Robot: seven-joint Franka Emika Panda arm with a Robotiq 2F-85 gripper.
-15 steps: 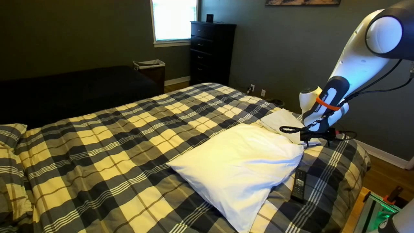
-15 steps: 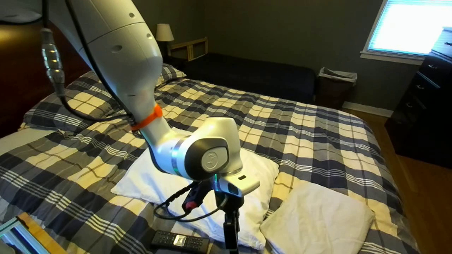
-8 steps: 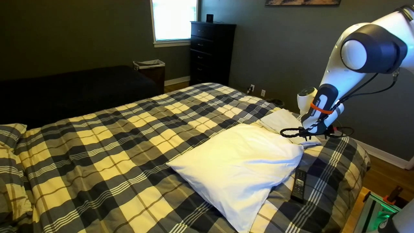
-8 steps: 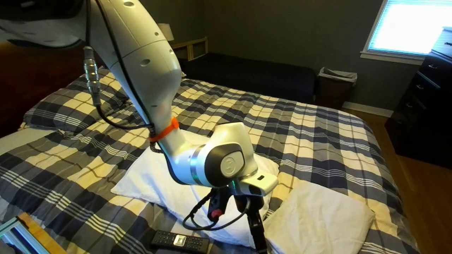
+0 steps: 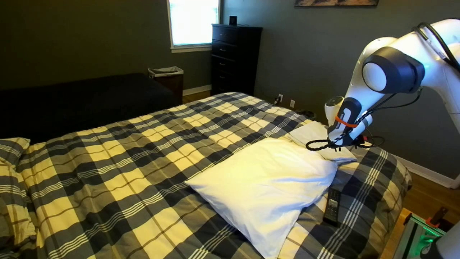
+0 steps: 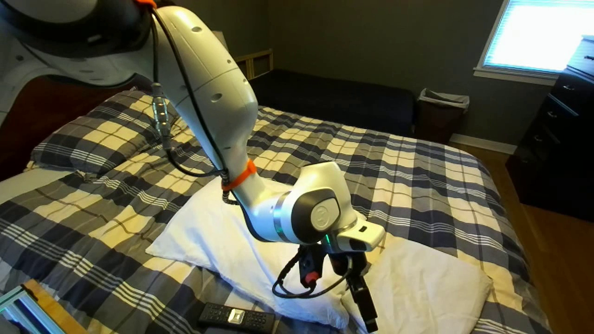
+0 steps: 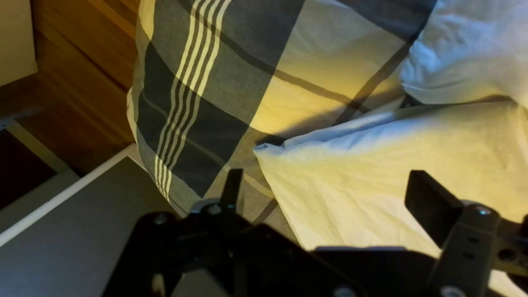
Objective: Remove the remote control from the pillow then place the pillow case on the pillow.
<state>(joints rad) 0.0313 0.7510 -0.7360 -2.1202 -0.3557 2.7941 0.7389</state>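
"First, what on the bed (image 5: 118,162) has held position?"

"The pillow (image 5: 266,180): unchanged. The case (image 6: 431,287): unchanged, lying folded beside the pillow."

"And the gripper (image 7: 324,181)?"

"Shifted toward the case during the last second. It now hangs above the case, jaws spread wide apart."

"Where is the remote (image 6: 253,320)?"

"On the bed, just beside the pillow; position likewise unchanged."

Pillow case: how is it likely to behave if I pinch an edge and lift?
Probably floppy: the pillow case shows soft creases and a rumpled edge in the wrist view. It's likely light for its spread, since it lies far flatter than the plump pillow. Its edge looks layered, so the pincer might catch one layer and let the rest unfold.
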